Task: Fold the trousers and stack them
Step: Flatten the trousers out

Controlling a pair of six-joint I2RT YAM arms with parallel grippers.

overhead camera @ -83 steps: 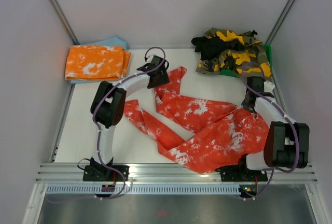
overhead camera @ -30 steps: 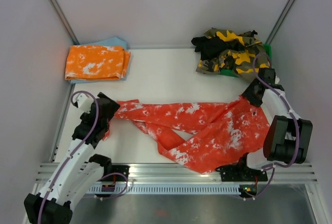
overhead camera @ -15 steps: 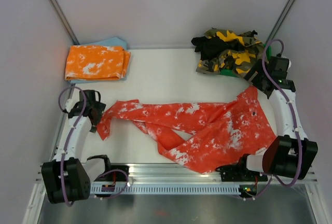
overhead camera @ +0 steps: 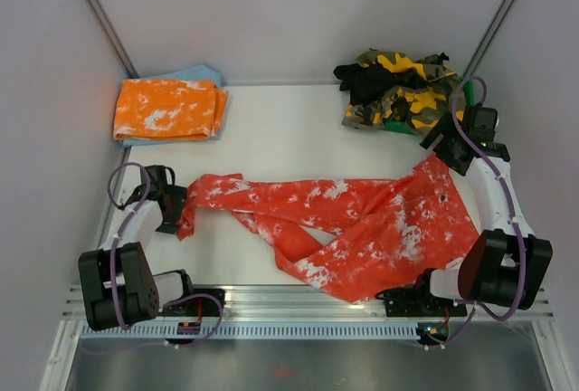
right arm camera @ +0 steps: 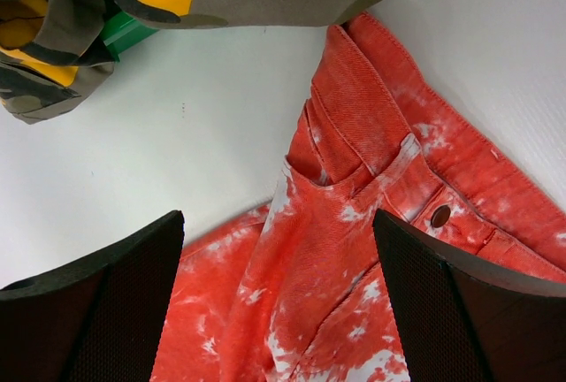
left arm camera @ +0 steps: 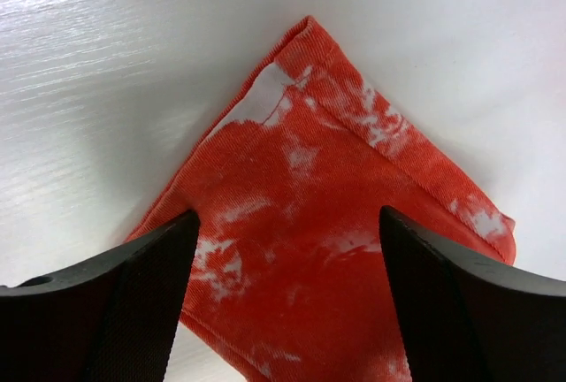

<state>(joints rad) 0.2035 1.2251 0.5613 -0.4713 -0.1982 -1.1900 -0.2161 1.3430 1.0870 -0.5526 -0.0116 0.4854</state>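
Note:
The red trousers (overhead camera: 362, 219) with white splotches lie stretched across the table, legs to the left and waist to the right. My left gripper (overhead camera: 172, 199) hovers open at the end of one leg. In the left wrist view the hem corner (left arm camera: 301, 187) lies flat under the left gripper (left arm camera: 283, 294), between its spread fingers (left arm camera: 97, 311). My right gripper (overhead camera: 448, 142) stands open over the waist's far corner. The right wrist view shows the waistband button (right arm camera: 439, 216) and a pocket below the right gripper (right arm camera: 279, 302), which holds nothing.
A folded orange-and-white pair (overhead camera: 167, 109) rests on a light blue cloth (overhead camera: 194, 74) at the back left. A heap of camouflage and black trousers (overhead camera: 403, 88) sits on a green bin (overhead camera: 398, 126) at the back right, close to my right gripper. A metal rail (overhead camera: 308, 300) runs along the near edge.
Both grippers held the trousers' ends a second ago and have let go. The left gripper is over the leg end, and the right one has drawn back towards the back right.

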